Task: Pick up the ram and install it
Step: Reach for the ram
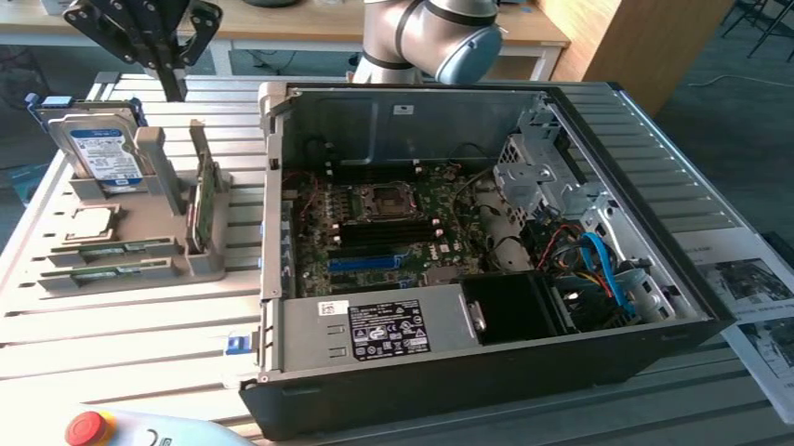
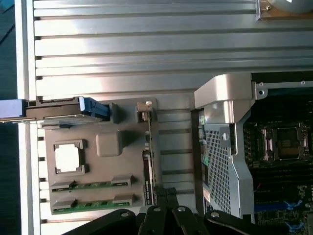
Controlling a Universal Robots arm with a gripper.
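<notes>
Slatted aluminium table (image 1: 125,325): claw (image 1: 170,82) pinched together and empty, hovering far left above grey tray (image 1: 199,265), ram (image 1: 114,249) standing on edge there.

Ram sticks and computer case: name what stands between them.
Exterior view: an upright circuit board in the grey holder stands between ram sticks and computer case.

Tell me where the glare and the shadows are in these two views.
Exterior view: daylight brightens the slatted table, while the computer case is dim inside around the cables. Wrist view: the processor chip in the holder is washed out nearly white, the case's silver corner glares, and the motherboard beside it sits in deep shadow.
</notes>
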